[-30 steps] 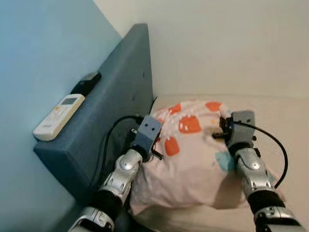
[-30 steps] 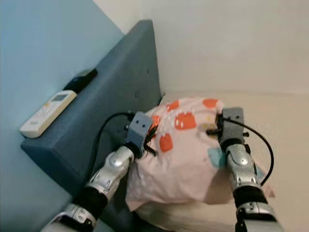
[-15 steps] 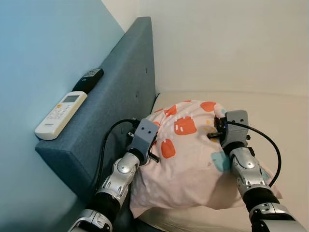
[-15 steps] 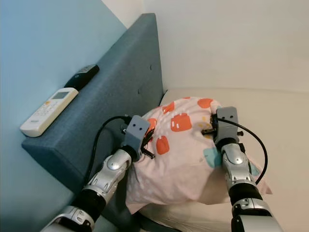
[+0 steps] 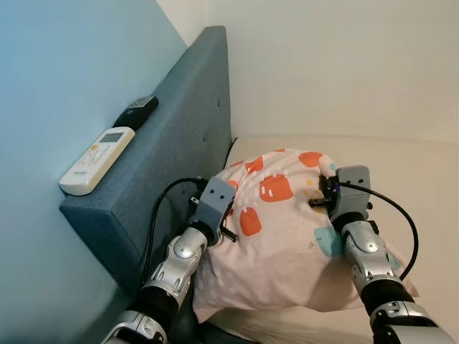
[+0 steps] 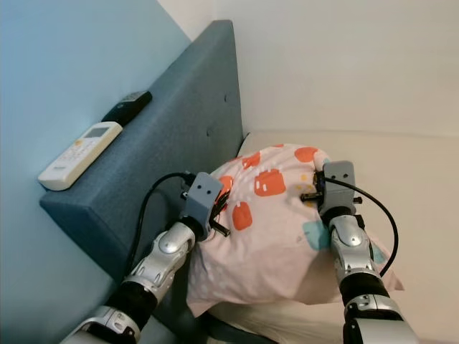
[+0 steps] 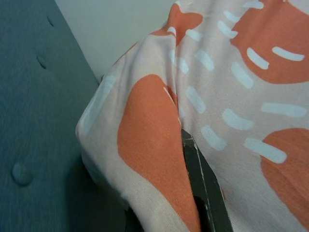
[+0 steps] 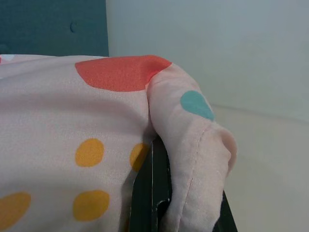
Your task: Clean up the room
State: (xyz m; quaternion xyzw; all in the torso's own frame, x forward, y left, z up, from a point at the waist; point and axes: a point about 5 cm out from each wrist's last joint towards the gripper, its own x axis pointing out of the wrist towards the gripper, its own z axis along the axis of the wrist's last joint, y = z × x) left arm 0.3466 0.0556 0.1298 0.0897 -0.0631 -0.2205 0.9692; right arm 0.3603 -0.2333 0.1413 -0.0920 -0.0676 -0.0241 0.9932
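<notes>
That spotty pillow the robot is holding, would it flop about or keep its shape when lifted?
Probably floppy: the pillow bulges and sags between the left gripper and right gripper. Its cloth folds over the fingers, so it seems soft, light, and unlikely to slip.

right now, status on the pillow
Left gripper and right gripper both shut on pillow, one each side. Pillow on bed beside headboard. Two remotes on its ledge.

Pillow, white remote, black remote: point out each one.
Pillow (image 5: pixel 287 236): left eye view, middle of its patterned cover.
White remote (image 5: pixel 97 160): left eye view, middle of its keypad face.
Black remote (image 5: pixel 136 111): left eye view, middle of its body, on the headboard top.
</notes>
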